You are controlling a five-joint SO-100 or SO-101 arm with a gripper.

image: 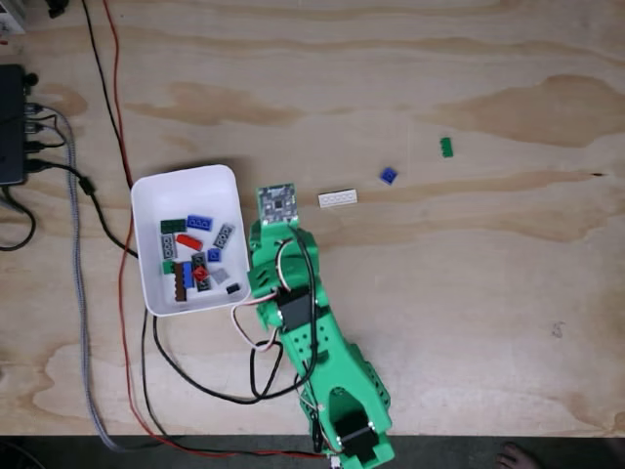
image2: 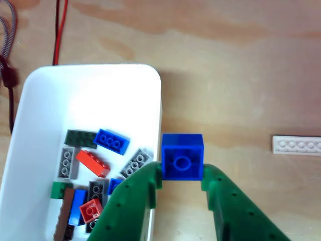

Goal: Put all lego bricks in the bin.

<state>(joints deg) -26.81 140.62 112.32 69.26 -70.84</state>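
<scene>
Small blue square plastic lego brick [image2: 182, 156] is clamped in the green gripper [image2: 181, 173], sitting just outside the right rim of the white shallow plastic bin [image2: 95, 85], which holds a pile of mixed bricks [image2: 95, 175]. On the plywood table [image: 469, 293], at about 3 o'clock from the bin, lie a white plate [image: 337, 198], a blue brick [image: 389, 176] and a green brick [image: 446, 147].

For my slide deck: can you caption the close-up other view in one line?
Green gripper holds a blue brick beside the white bin of assorted bricks; a white plate waits on the table.
</scene>
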